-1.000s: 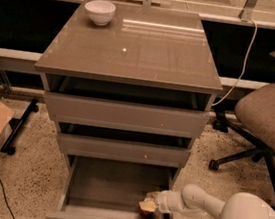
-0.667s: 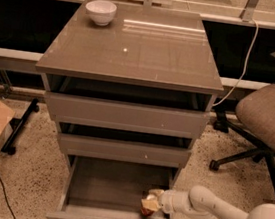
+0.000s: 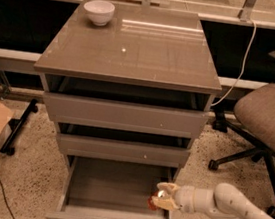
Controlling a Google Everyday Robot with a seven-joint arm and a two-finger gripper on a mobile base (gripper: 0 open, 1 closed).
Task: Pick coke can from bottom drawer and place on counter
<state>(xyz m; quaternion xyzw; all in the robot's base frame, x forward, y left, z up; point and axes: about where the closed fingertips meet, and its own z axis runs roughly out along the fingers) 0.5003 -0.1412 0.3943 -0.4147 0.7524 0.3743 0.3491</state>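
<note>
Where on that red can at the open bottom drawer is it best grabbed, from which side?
Probably across the round sides of the coke can, from the right and above: it is at the right side of the bottom drawer, where the gripper holds it. Its pose is partly hidden.

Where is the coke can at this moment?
In the camera view, the coke can sits at the right side of the open bottom drawer, in the gripper.

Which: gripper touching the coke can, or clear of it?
Touching it. The camera view shows the gripper at the right side of the bottom drawer, the coke can held between its fingers.
</note>
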